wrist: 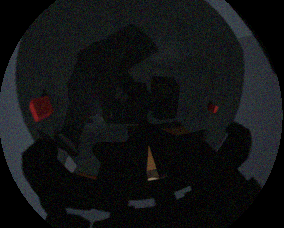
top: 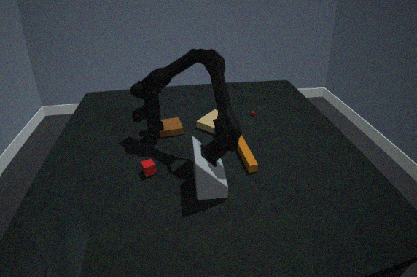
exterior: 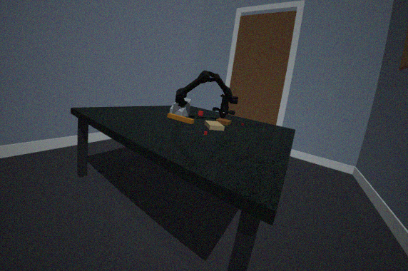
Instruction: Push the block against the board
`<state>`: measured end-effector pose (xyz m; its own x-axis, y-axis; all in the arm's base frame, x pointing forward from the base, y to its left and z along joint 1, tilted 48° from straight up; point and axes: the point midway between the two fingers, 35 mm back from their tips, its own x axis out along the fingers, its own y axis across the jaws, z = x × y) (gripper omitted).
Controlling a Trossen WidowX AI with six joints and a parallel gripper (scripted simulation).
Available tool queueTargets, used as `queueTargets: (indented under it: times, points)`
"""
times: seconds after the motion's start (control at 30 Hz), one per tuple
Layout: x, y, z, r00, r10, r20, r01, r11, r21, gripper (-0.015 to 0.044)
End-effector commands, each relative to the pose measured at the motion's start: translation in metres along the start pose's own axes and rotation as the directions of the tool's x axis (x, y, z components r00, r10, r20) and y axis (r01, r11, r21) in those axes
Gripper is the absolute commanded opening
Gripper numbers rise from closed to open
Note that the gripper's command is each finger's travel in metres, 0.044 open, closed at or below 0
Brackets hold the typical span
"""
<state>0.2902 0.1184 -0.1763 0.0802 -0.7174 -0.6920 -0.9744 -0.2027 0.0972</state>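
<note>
A brown, square-looking block (top: 172,126) (exterior: 224,121) lies flat on the table. The long orange board (top: 248,155) (exterior: 180,118) lies apart from it, near the arm's base. A thick tan piece (top: 208,122) (exterior: 215,125) lies between them in the top view, partly hidden by the arm; it touches neither as far as I can see. My gripper (top: 149,141) (exterior: 223,115) is shut and empty. It points down, low over the table at the brown block's left side in the top view, and hides part of that side. Whether it touches the block is unclear. The wrist view is dark and mostly blocked.
A red cube (top: 149,168) (exterior: 200,113) (wrist: 41,108) stands on the gripper's near side in the top view. Small red objects lie beyond the tan piece (top: 252,113) and near the far side of the table. A pale wedge-shaped stand (top: 211,187) (exterior: 180,111) is at the arm's base.
</note>
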Motion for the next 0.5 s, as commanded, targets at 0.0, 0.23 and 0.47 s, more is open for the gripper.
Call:
queueTargets:
  times: [0.0, 0.23, 0.47]
  points:
    - [-0.001, 0.000, -0.006, 1.000, -0.004, -0.004, 0.004, 1.000, -0.006, 0.0000]
    - [-0.001, -0.001, -0.016, 1.000, -0.004, -0.004, 0.004, 1.000, -0.006, 0.0000]
    - [-0.001, -0.002, -0.026, 1.000, -0.004, -0.004, 0.004, 1.000, -0.007, 0.0000]
